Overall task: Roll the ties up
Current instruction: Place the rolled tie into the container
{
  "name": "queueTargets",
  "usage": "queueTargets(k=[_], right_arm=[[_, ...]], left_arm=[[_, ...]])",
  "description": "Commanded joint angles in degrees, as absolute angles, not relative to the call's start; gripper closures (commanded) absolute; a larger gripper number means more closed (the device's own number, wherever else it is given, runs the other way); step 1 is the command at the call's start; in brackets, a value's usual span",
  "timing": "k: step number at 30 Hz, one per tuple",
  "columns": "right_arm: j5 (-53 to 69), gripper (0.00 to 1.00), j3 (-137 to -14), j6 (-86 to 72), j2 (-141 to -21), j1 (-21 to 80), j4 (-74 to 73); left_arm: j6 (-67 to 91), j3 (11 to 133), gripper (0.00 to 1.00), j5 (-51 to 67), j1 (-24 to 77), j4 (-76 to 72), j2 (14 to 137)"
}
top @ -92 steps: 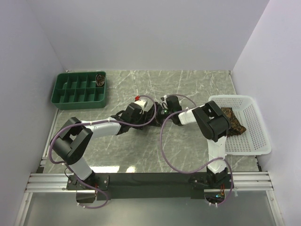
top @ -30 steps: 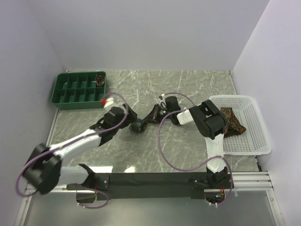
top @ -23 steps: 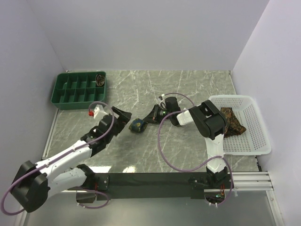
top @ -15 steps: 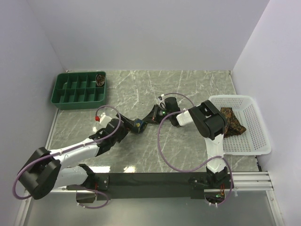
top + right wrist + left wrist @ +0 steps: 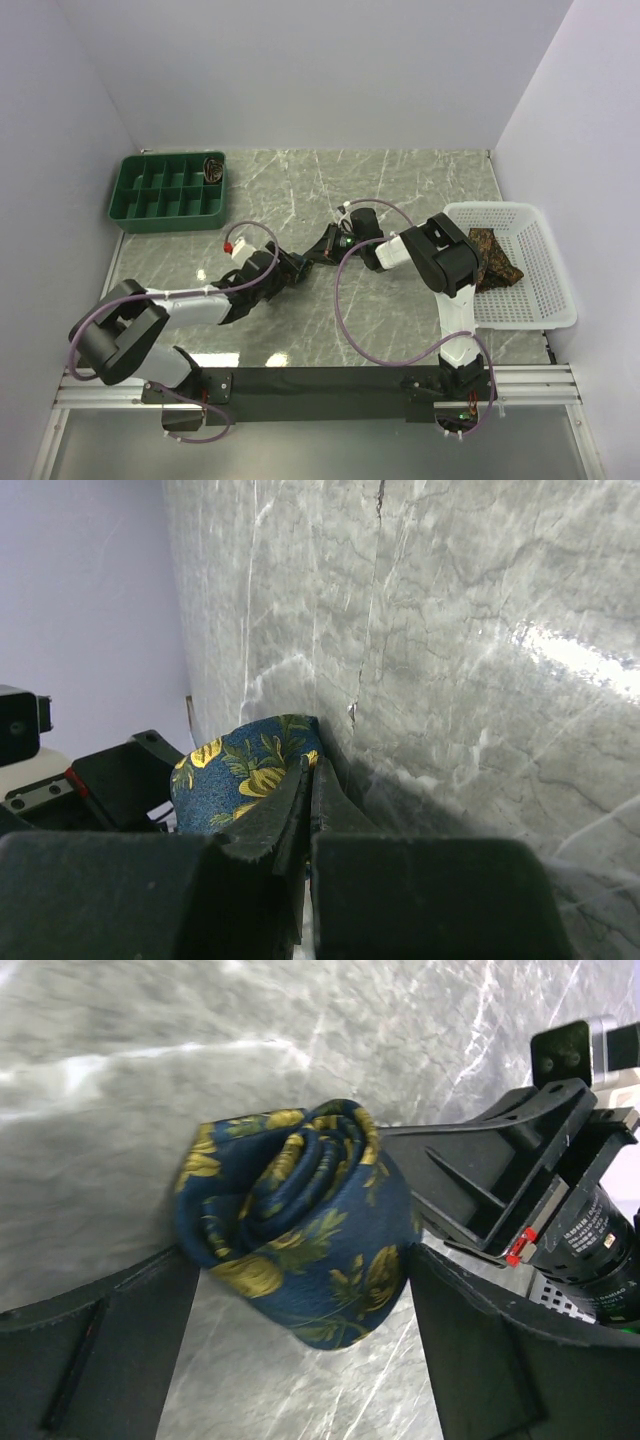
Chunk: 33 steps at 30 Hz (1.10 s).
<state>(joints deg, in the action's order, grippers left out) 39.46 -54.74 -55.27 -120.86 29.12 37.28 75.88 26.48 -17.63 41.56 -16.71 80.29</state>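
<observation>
Navy tie (image 5: 300, 1210) is rolled into a tight coil, sitting on the worktop (image 5: 400, 190) about mid-scene, spiral end facing the left wrist cam. Left end effector (image 5: 289, 268) is spread wide and straddles the roll, fingers (image 5: 100, 1350) right at its two sides; can't tell if they actually press on it. Right end effector (image 5: 308, 780) is pressed together, the tie's fabric pinched between the tips, which touch the roll's right side. Brown ties (image 5: 495, 255) lie in a loose heap in the basket (image 5: 545, 300) at the right edge. Tray (image 5: 140, 215) is far left, with a small roll (image 5: 213, 168) in its far-right compartment.
</observation>
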Motion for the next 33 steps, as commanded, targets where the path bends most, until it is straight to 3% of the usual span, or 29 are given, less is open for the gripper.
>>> queueTargets(k=[1,11,16,21,23,24,28,33], right_arm=[[37.97,1.0,-53.7,-54.58,-119.18,29.79,37.27],[37.18,1.0,-52.74,-55.89,-118.74,30.15,38.49],[37.0,1.0,-52.47,-56.69,-118.83,30.85,39.64],[36.83,1.0,-52.47,-56.95,-119.0,31.55,39.99],[36.74,1.0,-51.95,-57.04,-119.0,31.73,40.16],[36.65,1.0,-51.77,-57.13,-119.0,31.73,40.51],[36.47,1.0,-50.28,-57.56,-119.0,31.99,41.57],[35.86,1.0,-49.13,-58.09,-118.83,32.61,42.71]], left_arm=[[72.6,28.91,0.1,-16.35,42.28,-19.34,82.52],[71.72,31.64,0.19,-12.4,42.28,-22.49,86.39],[72.07,32.95,0.35,-10.03,42.28,-23.73,87.71],[72.33,33.93,0.41,-11.33,42.28,-21.89,87.72],[73.21,33.31,0.36,-12.91,42.28,-22.06,86.84],[73.73,32.35,0.26,-13.53,42.28,-22.32,86.49],[77.51,29.54,0.12,-16.43,42.28,-24.17,84.12],[81.29,27.42,0.12,-19.94,42.28,-25.57,82.71]])
